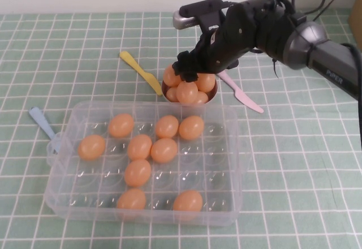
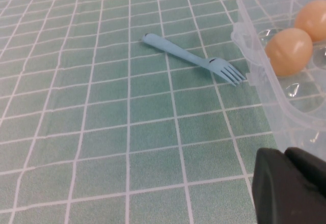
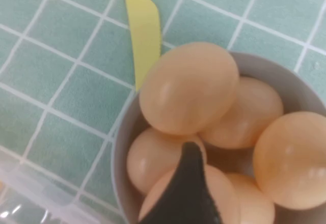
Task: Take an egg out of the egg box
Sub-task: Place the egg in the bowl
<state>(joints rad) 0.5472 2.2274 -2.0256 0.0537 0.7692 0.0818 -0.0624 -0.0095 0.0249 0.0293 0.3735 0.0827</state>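
The clear plastic egg box (image 1: 226, 164) sits in the middle of the table with several orange-tan eggs (image 1: 164, 150) in its dimples. My right gripper (image 1: 186, 71) hangs right over a small round bowl (image 1: 214, 95) behind the box, which is piled with several more eggs (image 1: 187, 92). In the right wrist view a black part of that gripper (image 3: 191, 183) lies against an egg (image 3: 219, 203) in the bowl (image 3: 119, 147). My left gripper (image 2: 293, 183) is shut and empty, held back at the near side, out of the high view; in its wrist view two eggs (image 2: 289, 51) show.
A light blue fork (image 1: 42, 121) lies at the box's left side and also shows in the left wrist view (image 2: 193, 58). A yellow plastic knife (image 1: 141, 71) lies left of the bowl and also shows in the right wrist view (image 3: 142, 25). A pink knife (image 1: 240, 93) lies right of the bowl. The table has a green checked cloth.
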